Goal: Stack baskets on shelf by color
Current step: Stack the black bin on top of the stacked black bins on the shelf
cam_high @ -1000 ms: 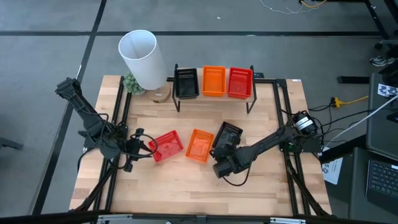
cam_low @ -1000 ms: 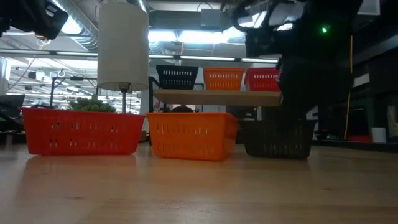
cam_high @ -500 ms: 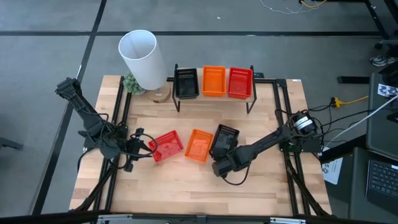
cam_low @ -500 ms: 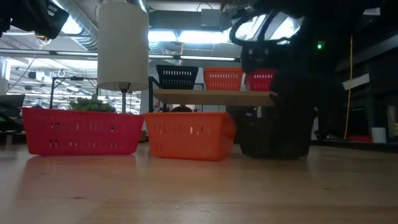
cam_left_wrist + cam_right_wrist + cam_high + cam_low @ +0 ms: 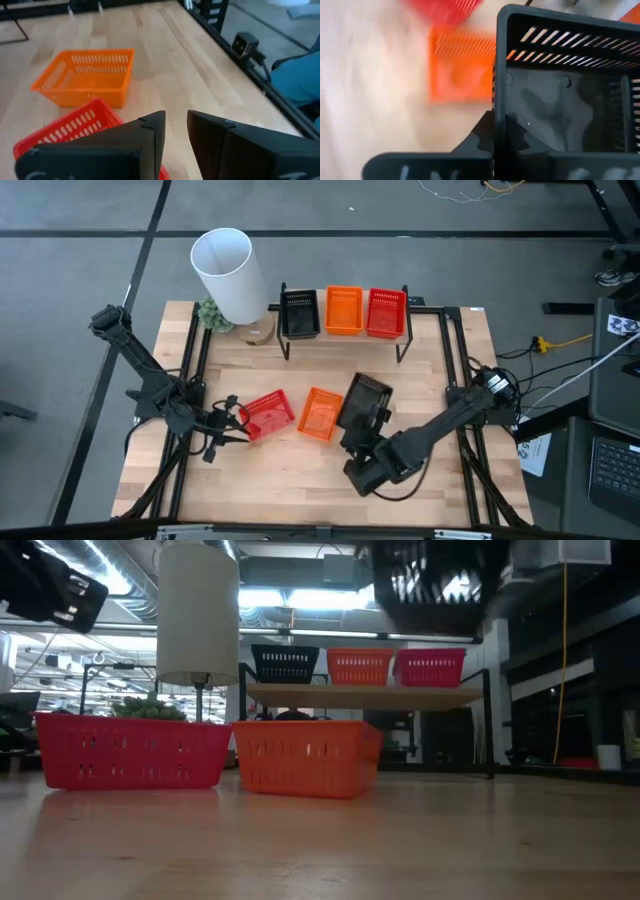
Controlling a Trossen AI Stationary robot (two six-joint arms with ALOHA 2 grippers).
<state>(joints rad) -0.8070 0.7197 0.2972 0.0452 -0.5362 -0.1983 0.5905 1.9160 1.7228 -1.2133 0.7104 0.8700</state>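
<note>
My right gripper [image 5: 358, 442] is shut on a black basket [image 5: 365, 402], held high over the table's middle; the basket also shows at the top of the low view [image 5: 440, 580]. A red basket [image 5: 267, 414] and an orange basket [image 5: 320, 414] rest on their bottoms on the table. My left gripper [image 5: 232, 420] is at the red basket's left end, fingers a narrow gap apart [image 5: 176, 117], above its rim [image 5: 75, 127]; I cannot tell whether they touch it. On the shelf [image 5: 345, 338] stand black [image 5: 299, 313], orange [image 5: 344, 310] and red [image 5: 385, 313] baskets. My right gripper holds the black basket by its end wall [image 5: 500, 100], on the side toward the table's near edge. One finger is inside the basket and one outside, pinching the wall. The basket is lifted clear of the table, stretching away from the fingers toward the shelf.
A tall white cylinder [image 5: 228, 275] and a small green plant [image 5: 212, 313] stand at the far left corner beside the shelf. Bare wood lies along the near edge [image 5: 300, 480] and the right side of the table.
My right gripper has lifted the black basket from the table beside the orange basket, up and toward the near edge; in the low view it has risen from the tabletop to the picture's top. My left gripper has moved a little toward the red basket.
</note>
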